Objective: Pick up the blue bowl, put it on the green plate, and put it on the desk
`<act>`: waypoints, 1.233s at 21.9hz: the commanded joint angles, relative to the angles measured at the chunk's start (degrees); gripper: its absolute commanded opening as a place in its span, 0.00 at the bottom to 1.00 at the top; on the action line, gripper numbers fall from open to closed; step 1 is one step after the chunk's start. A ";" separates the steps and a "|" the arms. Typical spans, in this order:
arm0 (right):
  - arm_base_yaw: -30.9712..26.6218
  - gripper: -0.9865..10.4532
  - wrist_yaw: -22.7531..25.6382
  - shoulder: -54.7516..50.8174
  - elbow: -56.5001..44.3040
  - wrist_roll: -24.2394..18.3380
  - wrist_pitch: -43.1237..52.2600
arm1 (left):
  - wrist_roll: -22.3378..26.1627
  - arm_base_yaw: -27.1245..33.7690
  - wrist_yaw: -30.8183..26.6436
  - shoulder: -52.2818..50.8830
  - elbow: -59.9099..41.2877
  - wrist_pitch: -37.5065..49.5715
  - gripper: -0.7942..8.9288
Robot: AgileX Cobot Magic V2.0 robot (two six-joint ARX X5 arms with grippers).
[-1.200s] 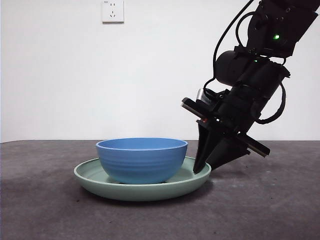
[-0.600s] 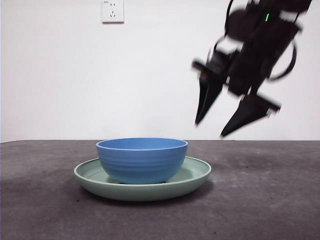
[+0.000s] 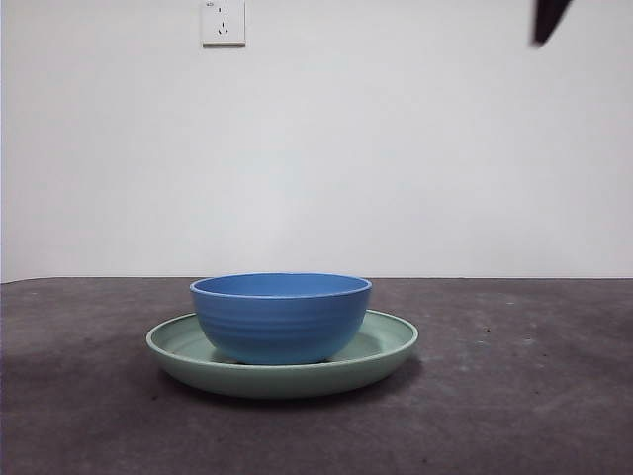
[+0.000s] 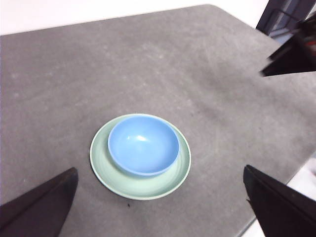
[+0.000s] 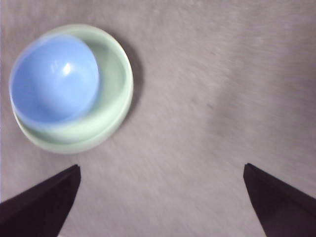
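Front view: the blue bowl [image 3: 281, 317] stands upright inside the green plate [image 3: 381, 348], and the plate lies flat on the desk [image 3: 524, 396], toward the middle and well clear of every edge. The bowl sits slightly left of the plate's centre, leaving a broader strip of bare plate on the right. Nothing touches either item.

Left wrist view: the left gripper [image 4: 158, 207] is high above the desk, jaws wide apart and empty, looking down on the bowl [image 4: 143, 145] nested in the plate [image 4: 138, 186]. This height suits a waiting arm that keeps clear of the work.

Right wrist view: the right gripper [image 5: 160, 205] is also raised, jaws wide apart and holding nothing. The picture is smeared, probably from arm motion, so fine detail is unreliable. The bowl [image 5: 54, 79] and plate [image 5: 116, 94] lie well apart from these jaws. A black tip [image 3: 550, 20] at the top right of the front view likely belongs to this arm.

Judgement: the stack rests on the desk with both grippers clear, so the task appears complete.
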 commanded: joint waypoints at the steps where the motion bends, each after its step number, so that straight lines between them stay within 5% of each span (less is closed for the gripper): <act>1: 1.09 0.64 0.37 -5.18 0.74 -3.67 -2.03 | 1.14 -0.17 -0.24 0.39 0.55 0.35 0.76; 9: 2.08 0.64 -0.39 -20.59 0.74 -5.53 -9.05 | 1.11 -0.17 -0.24 0.37 0.55 0.22 0.76; 16: 2.08 0.60 -0.44 -22.27 0.74 -5.01 -10.05 | 1.07 -0.17 -0.24 0.37 0.55 0.26 0.74; 17: 2.08 0.42 -0.42 -22.27 0.74 -4.83 -10.05 | 1.07 -0.17 -0.24 0.37 0.55 0.22 0.61; 19: 2.08 0.09 -0.42 -22.27 0.74 -4.79 -10.01 | 0.98 -0.17 -0.22 0.37 0.55 -0.11 0.06; 20: 2.05 0.10 -0.42 -22.27 0.74 -4.81 -9.97 | 0.76 -0.17 -0.17 0.35 0.57 -0.09 0.13; 27: 2.05 0.10 -0.17 -22.27 0.76 -4.87 -9.75 | 0.87 -0.17 -0.17 0.35 0.57 -0.07 0.14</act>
